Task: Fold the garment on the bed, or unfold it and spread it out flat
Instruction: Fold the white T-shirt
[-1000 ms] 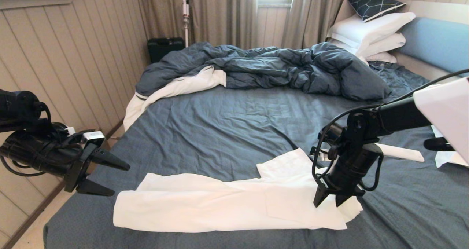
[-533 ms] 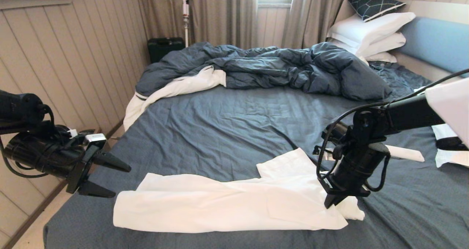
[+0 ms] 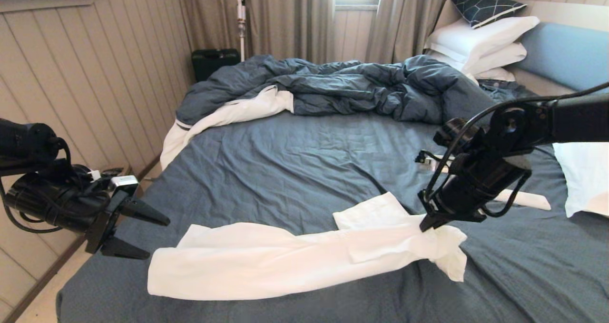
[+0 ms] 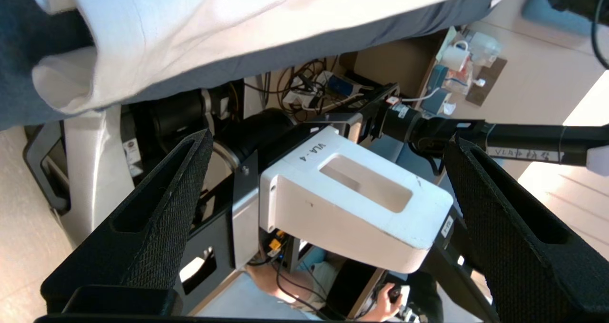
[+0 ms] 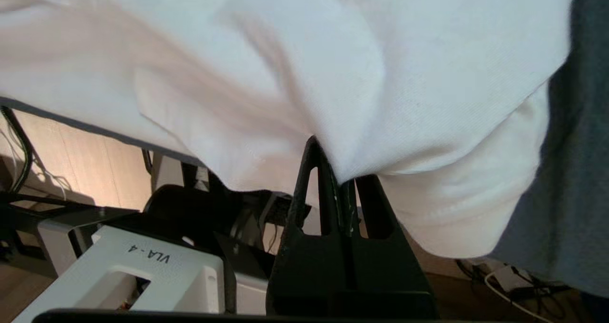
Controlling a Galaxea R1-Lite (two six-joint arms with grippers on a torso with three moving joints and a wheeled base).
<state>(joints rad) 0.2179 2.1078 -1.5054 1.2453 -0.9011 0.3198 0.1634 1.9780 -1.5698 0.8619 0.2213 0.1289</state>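
white garment (image 3: 295,259) lies long across the near bed (image 3: 295,161); its end is pinched between the closed fingers of the right gripper (image 3: 428,222) and lifted. left gripper (image 3: 135,232) hovers just beside the other end, fingers spread wide, empty.

rumpled dark-blue duvet (image 3: 342,87) far, across middle | stacked white pillows (image 3: 480,42) far right | patterned dark cushion (image 3: 480,3) atop them | black case (image 3: 215,61) far left by curtains (image 3: 285,18)

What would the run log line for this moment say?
right gripper: shut on white cotton T-shirt, end lifted | left gripper: open, off bed edge | grey-blue sheeted bed
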